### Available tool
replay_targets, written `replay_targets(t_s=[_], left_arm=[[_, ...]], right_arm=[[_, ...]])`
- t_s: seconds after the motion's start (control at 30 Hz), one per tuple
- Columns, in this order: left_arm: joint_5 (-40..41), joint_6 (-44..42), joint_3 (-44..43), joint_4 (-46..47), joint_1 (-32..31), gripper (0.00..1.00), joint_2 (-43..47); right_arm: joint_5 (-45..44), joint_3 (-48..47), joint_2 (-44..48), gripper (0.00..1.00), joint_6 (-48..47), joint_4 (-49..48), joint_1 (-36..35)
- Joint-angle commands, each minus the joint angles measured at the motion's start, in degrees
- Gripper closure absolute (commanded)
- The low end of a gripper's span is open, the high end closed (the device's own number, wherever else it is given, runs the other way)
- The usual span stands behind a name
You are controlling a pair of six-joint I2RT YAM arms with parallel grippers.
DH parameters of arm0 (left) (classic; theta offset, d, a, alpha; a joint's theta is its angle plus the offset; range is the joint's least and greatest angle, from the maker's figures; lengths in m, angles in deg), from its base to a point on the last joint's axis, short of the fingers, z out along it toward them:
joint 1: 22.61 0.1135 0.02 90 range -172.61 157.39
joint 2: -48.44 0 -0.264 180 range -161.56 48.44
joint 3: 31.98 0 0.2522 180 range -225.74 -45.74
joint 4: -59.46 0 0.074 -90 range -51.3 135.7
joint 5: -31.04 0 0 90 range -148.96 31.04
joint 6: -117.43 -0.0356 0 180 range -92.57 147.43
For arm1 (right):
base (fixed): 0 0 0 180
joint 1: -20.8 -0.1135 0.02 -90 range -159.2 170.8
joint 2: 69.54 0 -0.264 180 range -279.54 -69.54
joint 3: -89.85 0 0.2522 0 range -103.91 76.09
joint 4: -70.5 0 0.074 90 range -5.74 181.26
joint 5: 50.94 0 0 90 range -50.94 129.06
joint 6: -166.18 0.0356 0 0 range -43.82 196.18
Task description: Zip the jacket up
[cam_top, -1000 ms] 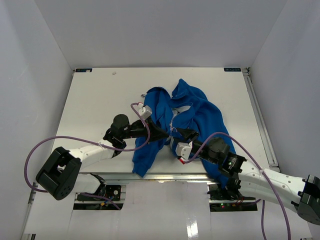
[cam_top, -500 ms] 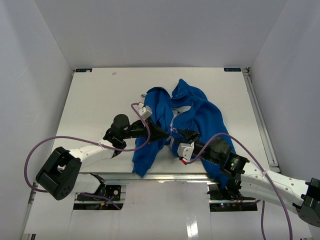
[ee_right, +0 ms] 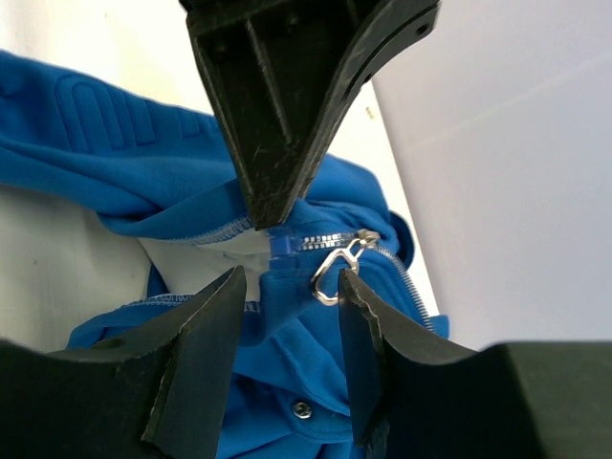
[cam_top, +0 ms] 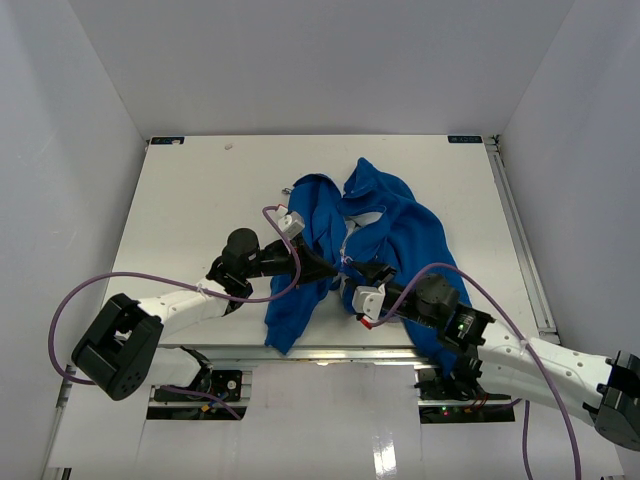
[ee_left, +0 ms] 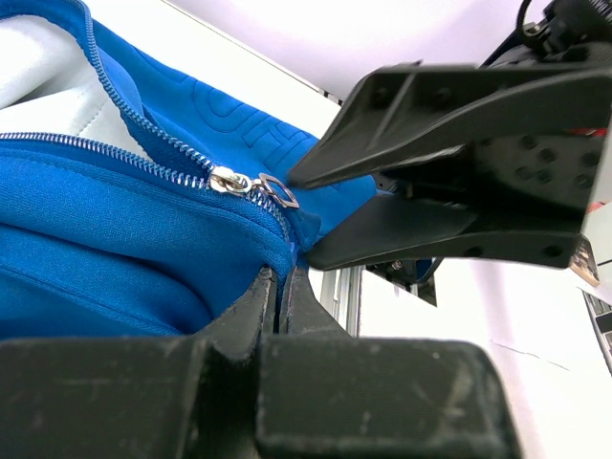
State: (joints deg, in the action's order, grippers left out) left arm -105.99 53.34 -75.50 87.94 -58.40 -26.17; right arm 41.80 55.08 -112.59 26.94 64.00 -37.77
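Two grippers meet at the jacket (cam_top: 395, 225), which lies crumpled in the middle of the table (cam_top: 200, 190). The left gripper (ee_left: 282, 277) pinches the hem just under the zipper pull (ee_right: 335, 268). The right gripper (ee_right: 292, 277) gapes, its tips just beside the pull. If it closes off-centre it could miss that small pull, and a hard tug could drag cloth from the left pinch. From above, the arms hide the zipper's lower end, so how well the teeth are seated is unclear.

A robotics lab test cell. Plain pale walls (cam_top: 320, 60) close a white table (cam_top: 190, 210) from 9 round to 3 o'clock; purple cables (cam_top: 52, 335) loop at 7.
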Motion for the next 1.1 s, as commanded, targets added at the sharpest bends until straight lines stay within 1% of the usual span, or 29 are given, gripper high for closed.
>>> replay_targets(t_s=[0.0, 0.07, 0.2, 0.57, 0.93, 1.07], left_arm=[[-1.1, -0.4, -1.2, 0.6, 0.0, 1.00, 1.8], [-1.1, -0.4, -1.2, 0.5, 0.0, 1.00, 1.7], [-1.2, -0.4, -1.3, 0.6, 0.0, 1.00, 1.7], [-1.0, -0.4, -1.3, 0.5, 0.0, 1.00, 1.7], [-0.8, -0.6, -1.3, 0.1, 0.0, 1.00, 1.6], [-1.0, -0.5, -1.3, 0.4, 0.0, 1.00, 1.4]], right_arm=[[-5.0, -2.2, -3.1, 0.51, 0.5, -7.0, 0.0], [-5.8, -1.6, -4.5, 0.52, 0.0, -10.2, 0.0], [-6.7, -0.8, -4.2, 0.53, 0.3, -12.1, 0.0], [-4.7, -1.2, 3.2, 0.49, 3.1, -6.2, 0.0], [-3.3, -2.5, 2.0, 0.50, 4.5, -5.5, 0.0], [0.7, -3.5, 2.8, 0.50, 5.3, -3.0, -0.1]])
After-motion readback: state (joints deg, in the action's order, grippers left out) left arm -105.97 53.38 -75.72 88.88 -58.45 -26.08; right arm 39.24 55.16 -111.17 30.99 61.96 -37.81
